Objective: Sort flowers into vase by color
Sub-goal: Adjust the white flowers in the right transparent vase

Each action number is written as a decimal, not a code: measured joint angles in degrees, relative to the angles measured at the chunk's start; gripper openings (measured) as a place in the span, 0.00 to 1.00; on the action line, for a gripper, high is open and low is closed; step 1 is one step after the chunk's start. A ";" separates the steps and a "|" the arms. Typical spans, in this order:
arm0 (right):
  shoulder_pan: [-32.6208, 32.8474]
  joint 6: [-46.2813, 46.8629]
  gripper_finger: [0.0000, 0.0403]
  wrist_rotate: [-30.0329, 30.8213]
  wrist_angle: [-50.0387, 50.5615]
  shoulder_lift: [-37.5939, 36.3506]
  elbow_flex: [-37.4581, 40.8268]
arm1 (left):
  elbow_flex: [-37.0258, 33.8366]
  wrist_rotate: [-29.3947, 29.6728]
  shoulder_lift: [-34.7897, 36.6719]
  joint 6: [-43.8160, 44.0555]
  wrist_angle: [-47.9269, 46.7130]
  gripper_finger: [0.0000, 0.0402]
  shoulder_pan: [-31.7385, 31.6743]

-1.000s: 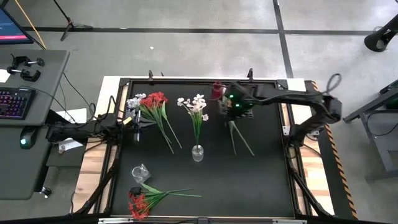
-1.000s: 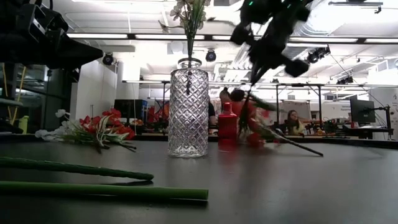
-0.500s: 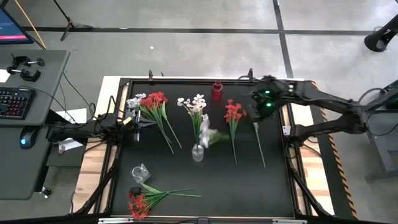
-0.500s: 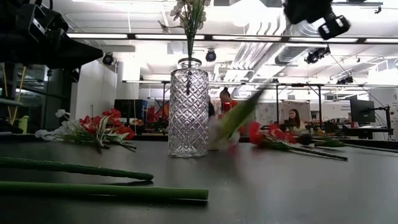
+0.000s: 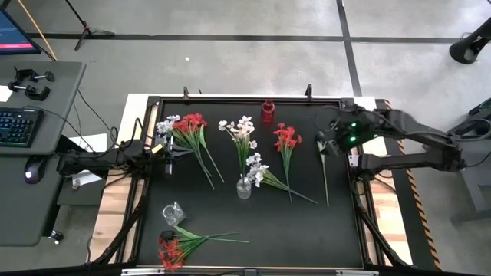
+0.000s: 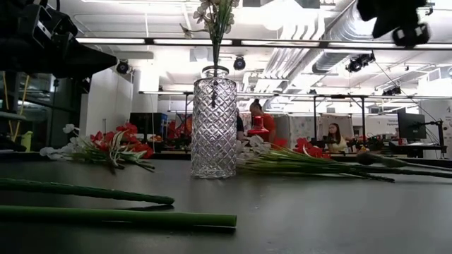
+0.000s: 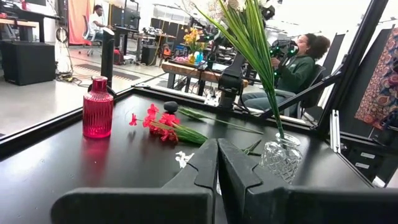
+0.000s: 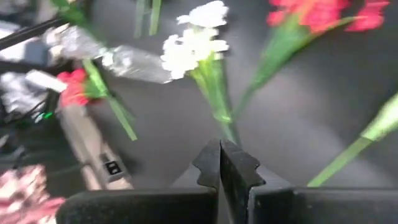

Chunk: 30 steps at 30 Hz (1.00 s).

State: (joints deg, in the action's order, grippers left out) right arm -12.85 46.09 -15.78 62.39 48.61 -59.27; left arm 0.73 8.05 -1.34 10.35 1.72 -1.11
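We see the right pincer [image 5: 330, 141] pressed together, empty, above the black surface [image 5: 307, 222]; white-bloomed artificial flowers [image 5: 256, 167] lie beside the clear patterned glass vase [image 5: 244, 188].

We see a clear glass vase [image 6: 213, 123] cut in a diamond pattern, a ribbed glossy red bottle [image 7: 98, 107], and a matt black surface [image 5: 253, 222] with faint sheen.
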 joint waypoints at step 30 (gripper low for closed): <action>22.80 -24.48 0.80 26.17 -32.83 49.36 -1.05 | 0.00 0.00 0.00 0.00 0.00 0.00 -0.01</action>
State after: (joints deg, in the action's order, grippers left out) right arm 9.95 21.61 10.39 29.56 97.98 -60.32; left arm 0.73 8.05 -1.34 10.35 1.72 -1.12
